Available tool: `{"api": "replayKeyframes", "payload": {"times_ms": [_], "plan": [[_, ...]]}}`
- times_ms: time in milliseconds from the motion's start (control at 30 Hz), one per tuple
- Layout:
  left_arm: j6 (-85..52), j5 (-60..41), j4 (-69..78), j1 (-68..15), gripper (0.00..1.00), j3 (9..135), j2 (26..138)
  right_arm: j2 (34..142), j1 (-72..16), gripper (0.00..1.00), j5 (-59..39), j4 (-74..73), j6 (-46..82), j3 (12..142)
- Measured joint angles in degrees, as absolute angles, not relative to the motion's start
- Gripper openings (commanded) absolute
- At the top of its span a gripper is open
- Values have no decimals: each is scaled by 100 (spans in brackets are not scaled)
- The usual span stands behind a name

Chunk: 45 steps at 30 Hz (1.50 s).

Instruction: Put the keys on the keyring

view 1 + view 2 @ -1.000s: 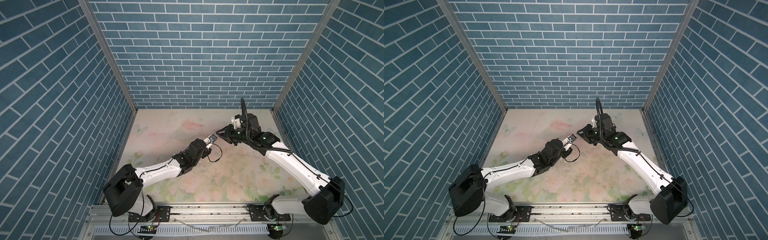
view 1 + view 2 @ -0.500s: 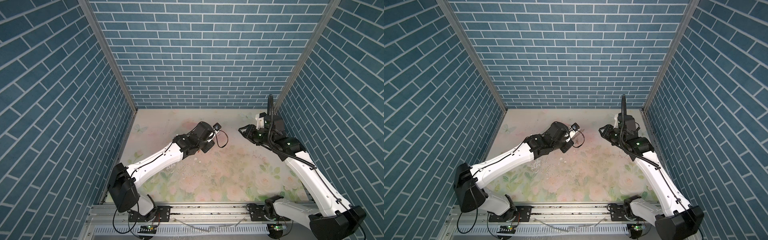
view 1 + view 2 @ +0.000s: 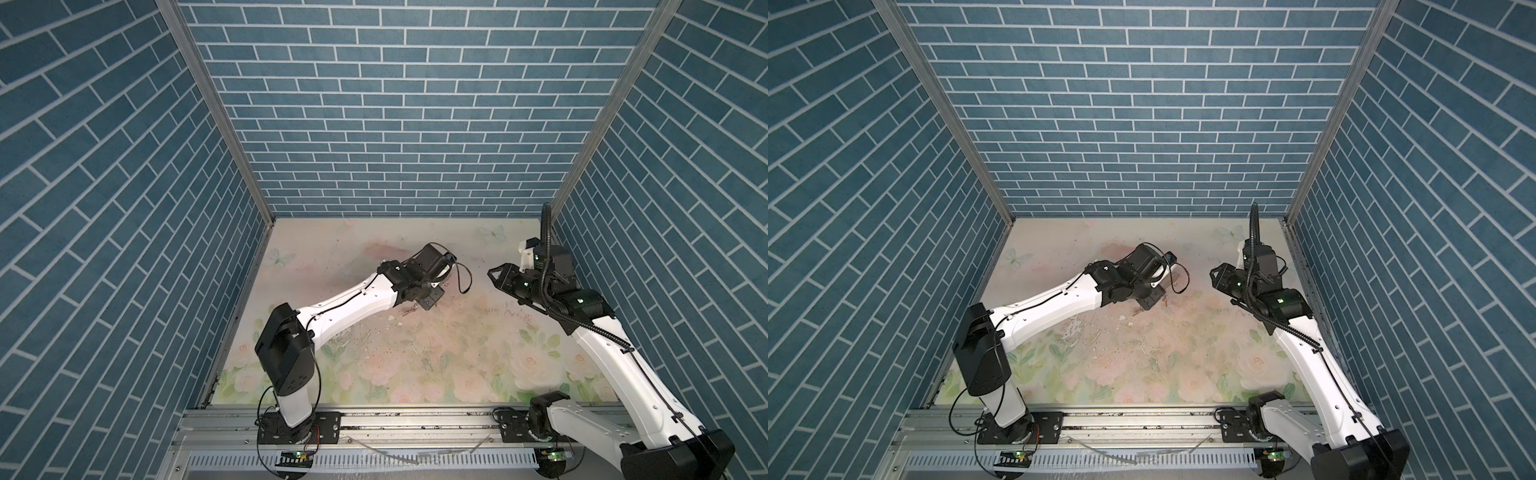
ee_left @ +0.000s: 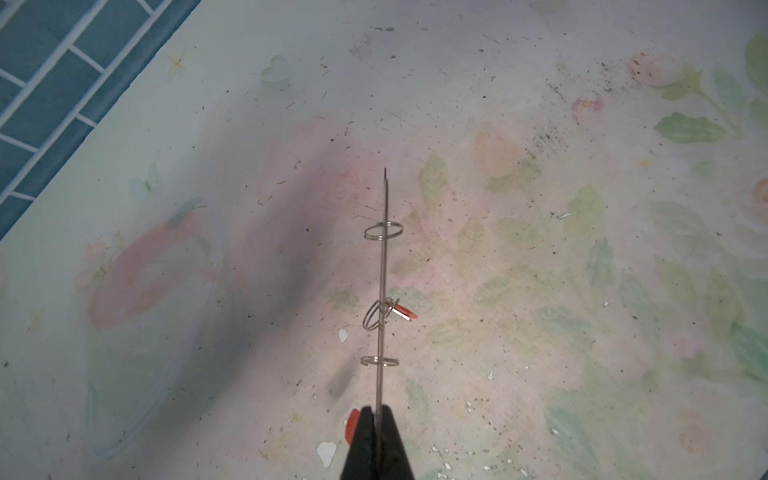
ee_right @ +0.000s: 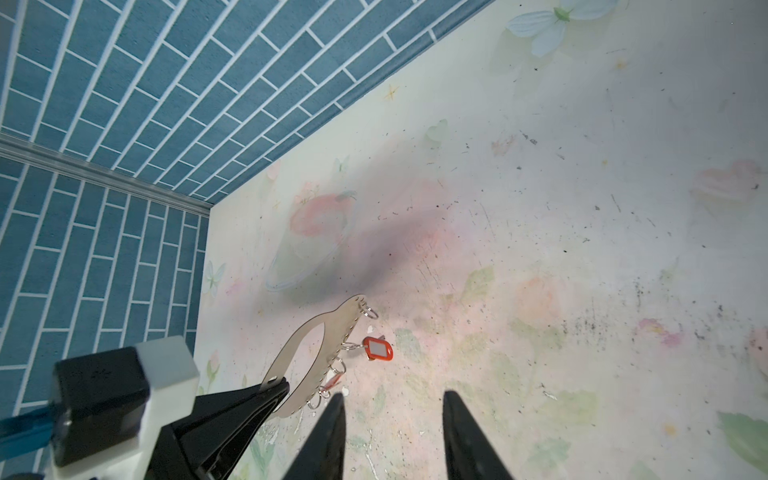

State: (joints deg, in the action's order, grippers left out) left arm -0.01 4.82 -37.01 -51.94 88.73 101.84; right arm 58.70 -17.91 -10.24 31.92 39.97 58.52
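My left pincer (image 4: 377, 411) is clamped tight on one end of the keyring (image 4: 382, 257) and holds it above the mat (image 4: 540, 249). From the left wrist the keyring is edge-on, as thin as a blade. From the right wrist it is a flat, greyish, long oval loop with wire rings along a perforated edge. The keys (image 5: 377, 348) hang there: one glossy orange-red tag with a white label sits mid-edge. A second tag (image 5: 331, 381) is half hidden near the clamp. My right pincer (image 5: 395, 395) stands apart with its jaws spread and empty. The floral mat is scuffed, specked and flaked white.
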Motion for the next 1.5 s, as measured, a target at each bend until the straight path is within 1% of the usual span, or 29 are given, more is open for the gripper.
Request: {"api": "replayKeyframes", "payload": {"times_ms": [233, 533, 633, 800, 1167, 1500], "plan": [[-423, 325, -3446, -5358, 0, 9205, 10595, 5717, -1708, 39, -974, 3190, 3846, 5721], [-762, 82, -2805, -5312, 0, 9164, 10862, 5699, -1664, 39, -965, 3170, 3844, 5625], [-860, -36, -2530, -5234, 0, 8936, 10888, 5699, -1660, 39, -965, 3159, 3844, 5625], [-987, -318, -2069, -4821, 0, 8390, 10888, 5708, -1660, 39, -965, 3138, 3848, 5625], [-1109, -1009, -1120, -3638, 0, 7542, 10888, 5874, -1660, 39, -965, 3133, 3850, 5625], [-1160, -1496, -296, -2908, 1, 7035, 10954, 5942, -1660, 39, -958, 3164, 3852, 5625]]}}
